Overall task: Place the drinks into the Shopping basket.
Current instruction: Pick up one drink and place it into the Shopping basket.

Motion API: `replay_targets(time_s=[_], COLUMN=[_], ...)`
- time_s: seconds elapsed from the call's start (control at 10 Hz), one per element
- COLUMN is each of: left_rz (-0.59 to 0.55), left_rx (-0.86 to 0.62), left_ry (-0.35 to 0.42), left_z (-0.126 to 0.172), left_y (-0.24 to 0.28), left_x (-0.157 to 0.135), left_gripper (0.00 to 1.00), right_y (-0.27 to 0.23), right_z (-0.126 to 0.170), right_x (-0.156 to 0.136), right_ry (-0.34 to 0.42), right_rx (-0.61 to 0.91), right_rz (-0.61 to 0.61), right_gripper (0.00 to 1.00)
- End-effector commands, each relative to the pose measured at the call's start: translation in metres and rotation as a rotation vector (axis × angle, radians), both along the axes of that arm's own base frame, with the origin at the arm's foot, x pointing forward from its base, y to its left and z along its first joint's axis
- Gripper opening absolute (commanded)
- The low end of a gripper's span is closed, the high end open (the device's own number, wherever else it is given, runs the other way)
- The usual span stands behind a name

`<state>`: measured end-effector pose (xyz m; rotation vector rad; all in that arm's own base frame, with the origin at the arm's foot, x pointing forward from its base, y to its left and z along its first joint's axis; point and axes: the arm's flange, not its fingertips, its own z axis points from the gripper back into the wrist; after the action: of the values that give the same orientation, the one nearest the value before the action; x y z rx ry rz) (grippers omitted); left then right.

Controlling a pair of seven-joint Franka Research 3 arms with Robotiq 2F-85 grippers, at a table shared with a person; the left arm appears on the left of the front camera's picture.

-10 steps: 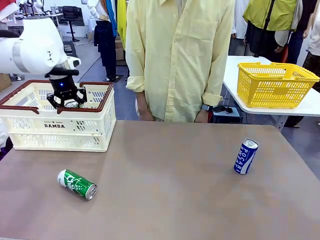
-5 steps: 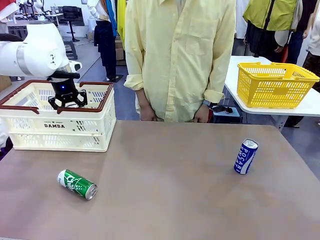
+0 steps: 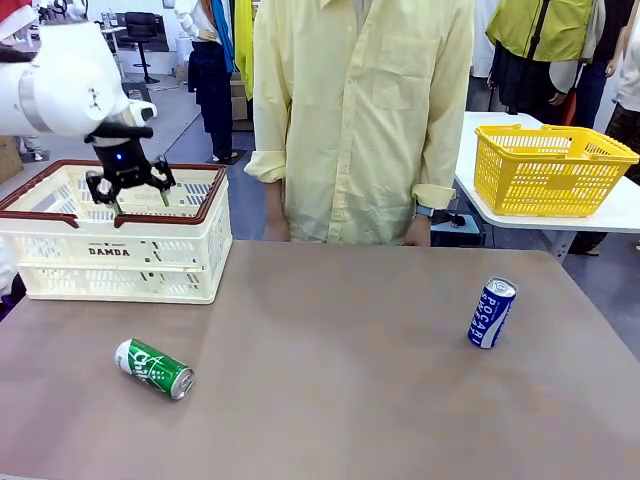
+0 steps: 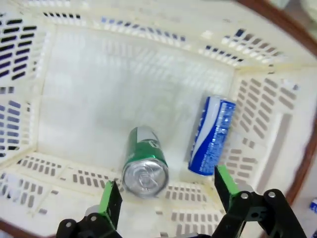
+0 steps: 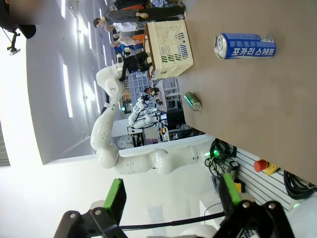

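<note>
Robotics lab: white robot arm (image 3: 60,85), test table (image 3: 340,340), yellow basket (image 3: 550,170).

Left black two-finger gripper with green pads (image 3: 138,202): a second ago it sat low inside the cream-white slotted plastic shopping basket (image 3: 110,250), closed on a green drink can. It is now lifted to about rim height, jaws spread wide, nothing between them.

Slim green can with silver top (image 4: 143,161): released. It now stands on the basket floor, just beside a blue-and-white can (image 4: 213,134).

Person in pale yellow shirt (image 3: 360,110): hands slightly farther apart than before.
</note>
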<state>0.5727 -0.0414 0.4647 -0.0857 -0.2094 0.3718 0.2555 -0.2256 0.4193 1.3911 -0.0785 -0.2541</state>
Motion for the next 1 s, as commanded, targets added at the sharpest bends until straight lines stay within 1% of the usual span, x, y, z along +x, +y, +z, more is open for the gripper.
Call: replay_targets(time_s=[0.0,0.1,0.2,0.3,0.4,0.5,0.6,0.7,0.8,0.9], left_rz=[0.042,0.023,-0.040,-0.167,-0.285,-0.393,-0.533,-0.633,-0.663,-0.649], left_rx=[-0.049,-0.142,-0.268,-0.364,-0.449,-0.515,-0.609,-0.733,-0.845,-0.946], left_ry=[-0.056,-0.097,-0.091,-0.095,-0.090,-0.089,-0.081,-0.079,-0.083,-0.074], left_z=[0.053,0.096,0.125,0.140,0.142,0.135,0.121,0.096,0.069,0.042], left_y=[0.001,-0.002,-0.007,-0.013,-0.015,-0.012,-0.003,0.013,0.028,0.044], left_x=[-0.036,-0.075,-0.119,-0.166,-0.210,-0.249,-0.284,-0.310,-0.321,-0.321], left_gripper=[1.00,1.00,1.00,1.00,1.00,1.00,1.00,1.00,1.00,1.00], right_y=[-0.003,-0.003,-0.003,-0.003,-0.003,-0.003,-0.003,-0.003,-0.003,-0.003], right_z=[0.001,0.001,0.001,0.001,0.001,0.001,0.001,0.001,0.001,0.001], right_x=[-0.002,-0.002,-0.002,-0.002,-0.002,-0.002,-0.002,-0.002,-0.002,-0.002], right_ry=[-0.023,-0.023,-0.023,-0.023,-0.023,-0.023,-0.023,-0.023,-0.023,-0.023], right_rx=[-0.003,-0.003,-0.003,-0.003,-0.003,-0.003,-0.003,-0.003,-0.003,-0.003], right_rz=[0.014,0.014,0.014,0.014,0.014,0.014,0.014,0.014,0.014,0.014], right_gripper=[1.00,1.00,1.00,1.00,1.00,1.00,1.00,1.00,1.00,1.00])
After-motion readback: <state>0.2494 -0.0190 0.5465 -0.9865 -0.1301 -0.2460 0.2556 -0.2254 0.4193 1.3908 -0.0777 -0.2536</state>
